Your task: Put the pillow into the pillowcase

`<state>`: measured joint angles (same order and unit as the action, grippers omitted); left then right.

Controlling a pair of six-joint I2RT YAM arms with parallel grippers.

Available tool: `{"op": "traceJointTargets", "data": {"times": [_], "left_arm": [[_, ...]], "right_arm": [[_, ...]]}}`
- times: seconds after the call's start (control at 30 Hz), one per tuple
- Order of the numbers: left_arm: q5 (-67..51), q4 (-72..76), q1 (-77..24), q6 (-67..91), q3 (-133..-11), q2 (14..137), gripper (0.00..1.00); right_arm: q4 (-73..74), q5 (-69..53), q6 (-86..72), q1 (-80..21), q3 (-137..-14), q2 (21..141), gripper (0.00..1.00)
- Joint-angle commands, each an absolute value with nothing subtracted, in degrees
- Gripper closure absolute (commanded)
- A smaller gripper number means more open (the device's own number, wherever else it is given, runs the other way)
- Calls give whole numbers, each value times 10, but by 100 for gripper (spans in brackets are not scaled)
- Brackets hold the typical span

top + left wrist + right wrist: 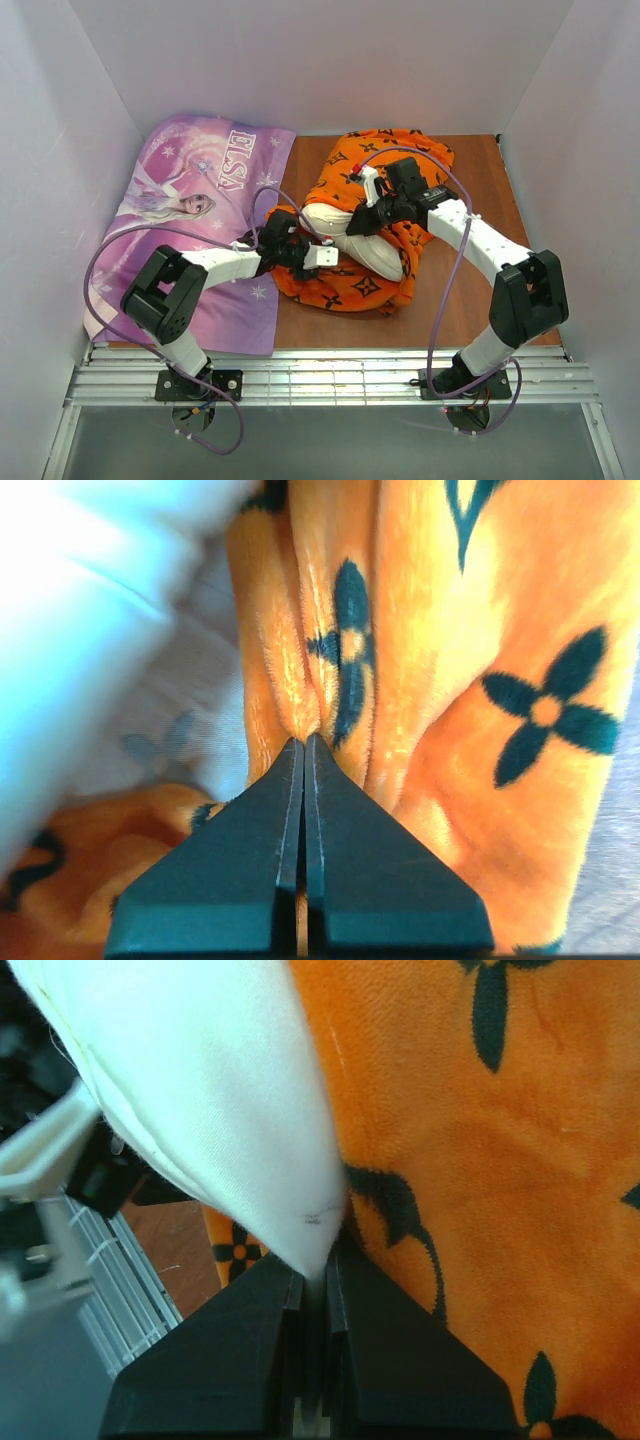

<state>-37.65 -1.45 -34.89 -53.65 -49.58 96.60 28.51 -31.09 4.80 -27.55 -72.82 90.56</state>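
Observation:
The orange pillowcase (pixel 372 285) with black flower motifs lies bunched in the middle of the table. The cream-white pillow (pixel 362 245) lies partly inside it, its middle showing between the orange folds. My left gripper (pixel 298 252) is at the case's left edge, shut on a fold of the orange fabric (pixel 300 705). My right gripper (pixel 368 200) is above the pillow's far end, shut on a corner of the white pillow (pixel 230 1110), with the orange case (pixel 500 1160) right beside it.
A purple "ELSA" princess-print fabric (pixel 190 215) lies flat at the left. White walls close in the brown table (pixel 470 300) on three sides. A metal rail (pixel 330 375) runs along the near edge by the arm bases.

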Motion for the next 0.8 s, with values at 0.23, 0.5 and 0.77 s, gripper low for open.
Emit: {"op": "traceJointTargets", "data": {"times": [0.23, 0.5, 0.77], "left_arm": [[-415, -78, -352, -565, -479, 880, 100], [-497, -173, -351, -600, -480, 831, 100], [-496, -204, -355, -565, -461, 810, 100]], "right_arm": [[236, -277, 52, -272, -717, 939, 99], [226, -228, 65, -272, -720, 979, 99], [197, -217, 75, -291, -682, 1029, 99]]}}
